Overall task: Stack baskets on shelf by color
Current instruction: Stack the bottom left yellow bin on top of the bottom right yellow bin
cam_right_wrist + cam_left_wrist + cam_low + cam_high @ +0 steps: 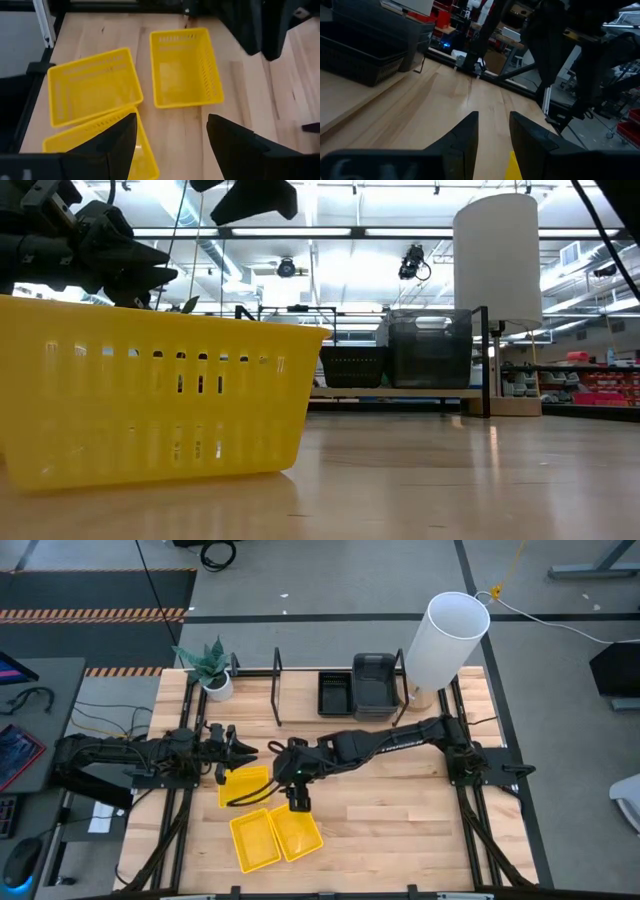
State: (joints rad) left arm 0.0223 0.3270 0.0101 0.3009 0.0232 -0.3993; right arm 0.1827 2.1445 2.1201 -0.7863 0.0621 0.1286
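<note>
Three yellow baskets lie on the table: one (245, 785) beside my left gripper, two (254, 841) (297, 832) side by side nearer the near edge. Black baskets (335, 692) and smoky grey ones (375, 683) stand on the shelf (300, 705) at the far edge; how many are nested does not show. My right gripper (298, 802) hangs open, pointing down over the far rim of the right-hand yellow basket (95, 145). The other two yellow baskets (185, 67) (92, 92) lie to its left. My left gripper (235, 745), fingers a little apart (492, 135), hovers level by the far end of the first basket.
A tall white cylinder (452, 635) stands at the shelf's right end and a potted plant (212, 670) at its left. Black wire uprights (277, 680) frame the shelf. In the low view one yellow basket (150, 400) fills the near left. Bare wood lies to the right (400, 810).
</note>
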